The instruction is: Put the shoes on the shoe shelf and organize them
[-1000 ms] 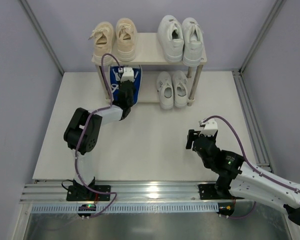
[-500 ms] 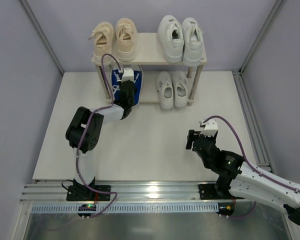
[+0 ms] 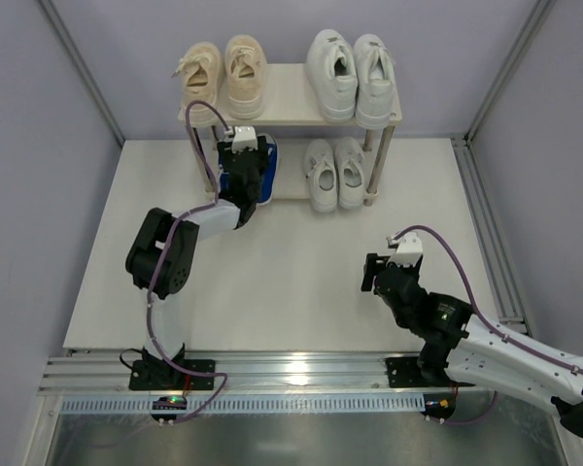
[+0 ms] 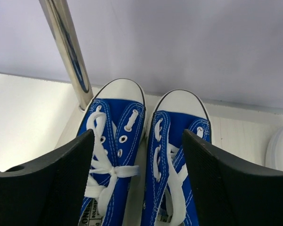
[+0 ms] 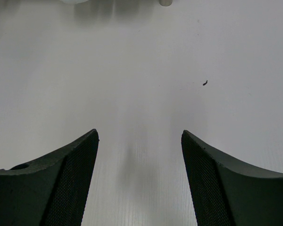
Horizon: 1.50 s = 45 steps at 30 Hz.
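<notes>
Straddling the blue shoes (image 4: 118, 110), the left claw (image 4: 139, 136) stands spread apart, gripping nothing. The pair sits side by side on the shelf's (image 3: 291, 97) lower board, and its insole print (image 4: 88, 217) is too cropped to read. Small white shoes (image 3: 334, 173) sit alongside, with beige shoes (image 3: 222, 76) and big white shoes (image 3: 350, 70) on top. The right claw (image 5: 139, 134) gapes above the desk (image 5: 141, 70).

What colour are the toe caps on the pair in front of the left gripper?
White, on the blue sneakers with white laces; the left wrist view shows them best.
</notes>
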Motion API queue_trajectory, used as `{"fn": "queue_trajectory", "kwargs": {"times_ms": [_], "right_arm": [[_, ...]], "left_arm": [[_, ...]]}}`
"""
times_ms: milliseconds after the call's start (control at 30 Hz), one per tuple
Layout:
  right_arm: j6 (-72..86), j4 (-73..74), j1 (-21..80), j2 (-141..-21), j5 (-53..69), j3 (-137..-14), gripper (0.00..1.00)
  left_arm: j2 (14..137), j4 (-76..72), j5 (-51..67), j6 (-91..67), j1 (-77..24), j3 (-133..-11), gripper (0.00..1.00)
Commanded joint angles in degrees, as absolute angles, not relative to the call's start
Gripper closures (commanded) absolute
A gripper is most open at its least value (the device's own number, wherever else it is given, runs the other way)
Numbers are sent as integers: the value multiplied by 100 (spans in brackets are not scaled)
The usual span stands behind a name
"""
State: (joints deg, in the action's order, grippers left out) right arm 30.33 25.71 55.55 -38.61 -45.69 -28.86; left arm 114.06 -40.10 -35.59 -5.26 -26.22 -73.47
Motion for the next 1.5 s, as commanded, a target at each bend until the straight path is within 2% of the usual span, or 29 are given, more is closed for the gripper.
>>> {"fn": "queue_trajectory", "kwargs": {"times_ms": [0, 333, 433, 567, 633, 800, 933, 1133, 1467], "right_arm": [[3146, 2443, 5581, -3815, -4597, -2813, 27], [3155, 2321, 5599, -3718, -4535, -2734, 27], [3155, 2207, 5590, -3656, -4483, -2690, 26], [3050, 1978, 5590, -3595, -4369, -2689, 24], [2962, 1820, 5590, -3551, -4281, -2724, 22], [2848, 1661, 5590, -3437, -4026, -2856, 0], [2900, 2107, 5590, -3340, -3947, -3364, 0], [2637, 2662, 5581, -3349, -3814, -4225, 0], [2338, 2970, 5590, -3524, -3455, -5378, 0]], "left_arm": [[10820, -4509, -3832, -545, -2601, -7243, 24], [9591, -4114, -4262, -580, -2812, -6513, 19], [9256, -3807, -4456, -711, -2926, -6267, 13], [8432, -2087, -4518, -1519, -3041, -6196, 0], [8158, -782, -4281, -2254, -3093, -6249, 0], [6956, 596, -3139, -2953, -3331, -5854, 0], [6241, 1622, -2139, -2831, -3568, -5756, 0], [5583, 3241, -1381, -2663, -3604, -6372, 0], [4484, 3279, -27, -2821, -3604, -6223, 0]]}}
